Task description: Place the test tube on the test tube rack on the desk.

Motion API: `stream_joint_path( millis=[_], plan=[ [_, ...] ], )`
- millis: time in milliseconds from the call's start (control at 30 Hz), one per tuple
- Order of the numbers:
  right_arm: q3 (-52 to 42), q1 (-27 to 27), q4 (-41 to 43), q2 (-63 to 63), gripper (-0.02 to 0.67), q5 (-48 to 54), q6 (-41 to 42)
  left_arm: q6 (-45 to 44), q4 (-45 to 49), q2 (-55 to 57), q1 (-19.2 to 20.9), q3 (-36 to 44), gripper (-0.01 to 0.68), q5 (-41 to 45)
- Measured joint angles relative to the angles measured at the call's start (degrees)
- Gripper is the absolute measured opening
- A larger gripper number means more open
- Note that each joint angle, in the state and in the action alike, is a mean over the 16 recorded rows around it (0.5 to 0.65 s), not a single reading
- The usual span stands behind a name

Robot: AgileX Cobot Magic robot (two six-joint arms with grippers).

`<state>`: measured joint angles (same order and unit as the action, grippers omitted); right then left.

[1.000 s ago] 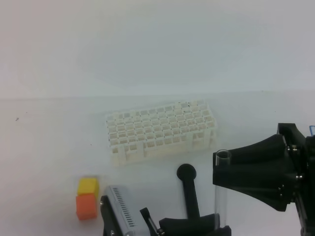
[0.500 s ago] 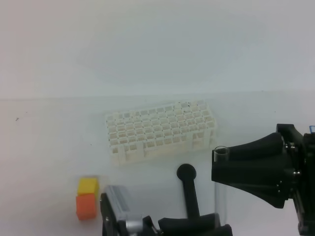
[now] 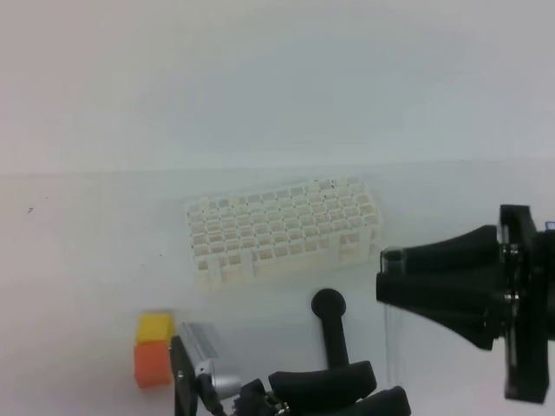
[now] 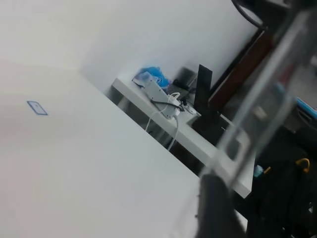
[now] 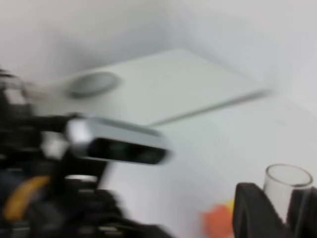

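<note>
The test tube (image 3: 392, 322) stands upright above the desk (image 3: 87, 286), in front of and to the right of the white test tube rack (image 3: 286, 230). My right gripper (image 3: 388, 279) comes in from the right and is shut on the tube just under its rimmed mouth. The right wrist view shows that mouth (image 5: 289, 184) between the black fingers (image 5: 250, 206). My left gripper (image 3: 364, 394) is at the bottom edge by the tube's lower end, jaws spread, holding nothing. The left wrist view shows the tube (image 4: 270, 94) as a blurred slanting streak beside one dark finger (image 4: 214, 208).
A black round-headed stick (image 3: 330, 325) lies on the desk between the rack and my left gripper. A yellow cube just behind an orange cube (image 3: 154, 348) sits at the front left. The left arm's silver camera housing (image 3: 204, 355) is beside them.
My left gripper has opened and let go of the tube's lower part. The right gripper keeps its hold and has lifted the tube slightly.
</note>
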<state>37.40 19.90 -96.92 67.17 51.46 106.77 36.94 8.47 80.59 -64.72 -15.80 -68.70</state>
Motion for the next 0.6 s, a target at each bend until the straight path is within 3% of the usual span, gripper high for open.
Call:
stream_joint_path(
  millis=[300, 600],
  plan=[
    [0.0, 0.0, 0.04, -0.76, 0.127, -13.11, 0.97, -2.91, -11.42, -0.05, 0.1, 0.0, 0.046, -0.05],
    [0.0, 0.0, -0.07, -0.85, 0.127, -17.6, 1.74, -4.7, -21.91, -0.02, 0.18, 0.0, -0.001, -0.09]
  ],
)
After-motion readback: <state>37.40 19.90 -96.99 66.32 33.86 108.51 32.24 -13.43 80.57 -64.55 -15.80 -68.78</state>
